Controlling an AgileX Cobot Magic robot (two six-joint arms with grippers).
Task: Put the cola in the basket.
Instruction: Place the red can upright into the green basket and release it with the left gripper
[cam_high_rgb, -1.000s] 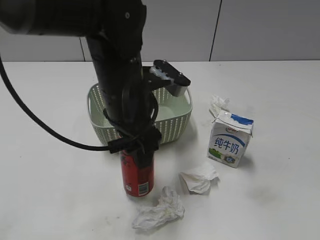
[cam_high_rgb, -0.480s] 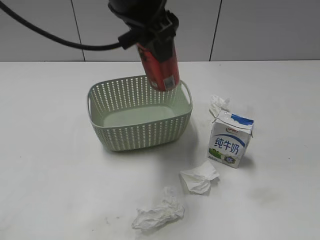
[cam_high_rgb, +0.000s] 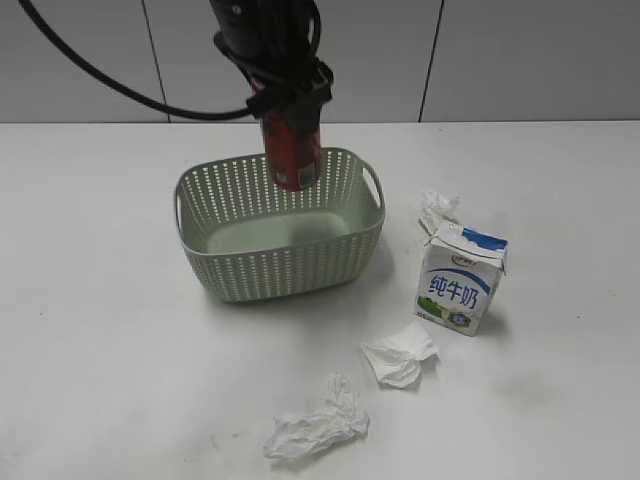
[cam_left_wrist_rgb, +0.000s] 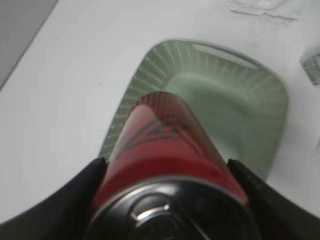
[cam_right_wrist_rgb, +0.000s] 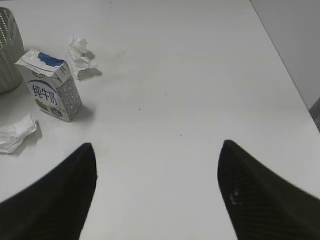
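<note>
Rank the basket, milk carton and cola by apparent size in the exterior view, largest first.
1. basket
2. and 3. milk carton and cola: unsure; the left gripper hides the can's top.

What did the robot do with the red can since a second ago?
The left gripper lifted the cola off the table in front of the basket, carried it up and back, and now holds it upright over the basket's far side, lower than half a second ago. It has not let go. The basket, milk carton and crumpled tissues stayed where they were.
</note>
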